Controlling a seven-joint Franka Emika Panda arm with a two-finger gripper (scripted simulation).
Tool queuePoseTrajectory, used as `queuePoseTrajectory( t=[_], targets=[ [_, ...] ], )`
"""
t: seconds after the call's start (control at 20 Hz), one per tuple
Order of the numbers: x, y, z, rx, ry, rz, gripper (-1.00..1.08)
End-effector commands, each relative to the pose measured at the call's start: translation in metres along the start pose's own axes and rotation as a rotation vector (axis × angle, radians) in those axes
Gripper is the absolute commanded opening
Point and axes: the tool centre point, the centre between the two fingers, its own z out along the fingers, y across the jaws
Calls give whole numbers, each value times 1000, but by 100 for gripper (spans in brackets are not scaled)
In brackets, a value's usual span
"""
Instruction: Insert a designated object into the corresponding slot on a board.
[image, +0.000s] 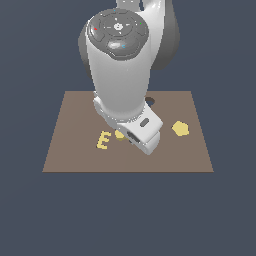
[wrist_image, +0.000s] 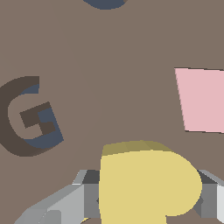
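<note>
Brown and flat, the board fills the middle of the exterior view, and we use the yellow letter E lying on it as our landmark. The white arm comes down from above and hides much of the board's centre. Just beside the E, on the side toward the exterior view's right, a small edge of the yellow heart block peeks out from under the arm's wrist housing. The gripper itself is hidden by that housing here. Well apart from the E, further toward the exterior view's right, a yellow pentagon block rests on the board. Beyond the E, near the board's far edge, a sliver of a dark cutout shows beside the arm; we cannot tell its shape.

In the wrist view the E is almost out of sight. The yellow heart block looms large and close. The gripper is clamped on it, with one grey finger pressed against each side. Beyond the block lies a dark G-shaped cutout in the brown board. A pink flat piece lies on the board, apart from the G. Another dark cutout is cropped at the picture's edge; we cannot tell its shape.
</note>
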Motion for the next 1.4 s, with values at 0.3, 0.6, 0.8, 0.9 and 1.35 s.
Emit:
queuePoseTrajectory(
  t=[0.3,0.6,0.8,0.9,1.35],
  targets=[
    [80,5,-2,0,0,-421,-100],
    [121,-6,-2,0,1,-638,-100],
    [138,-15,-3,0,2,-736,-100],
    [144,-18,-3,0,2,-773,-100],
    [153,-25,-3,1,2,-830,-100]
  ],
)
